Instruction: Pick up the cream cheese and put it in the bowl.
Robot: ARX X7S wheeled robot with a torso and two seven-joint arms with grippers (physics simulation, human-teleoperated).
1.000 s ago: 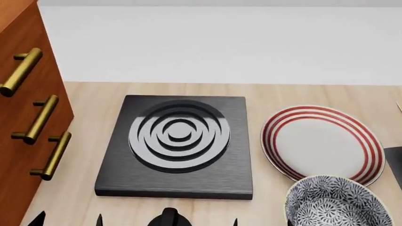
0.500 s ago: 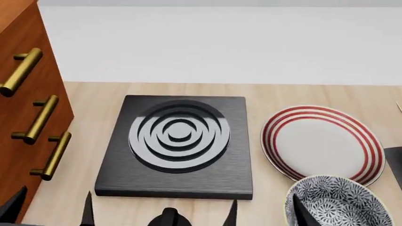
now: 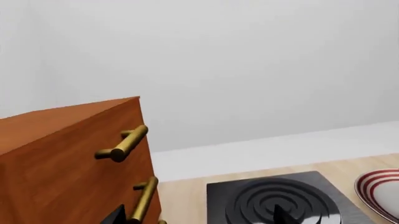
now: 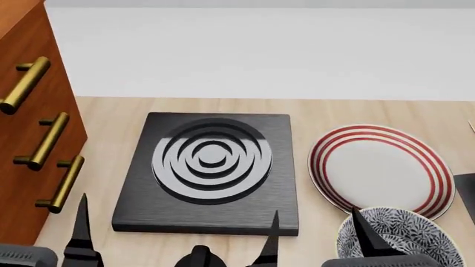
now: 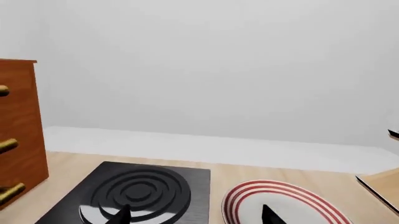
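Tabletop bowl (image 4: 404, 236) beneath right pincer (image 4: 315, 236)

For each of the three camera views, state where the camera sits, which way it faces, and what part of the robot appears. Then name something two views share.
Head view: high up, looking down on the table; stove plate, plate, bowl, both grippers' fingertips at bottom edge.
Left wrist view: low, facing the wall past the cabinet; left fingertips.
Right wrist view: low, facing the wall; right fingertips.
Shared: the stove plate and red-ringed plate appear in all three.
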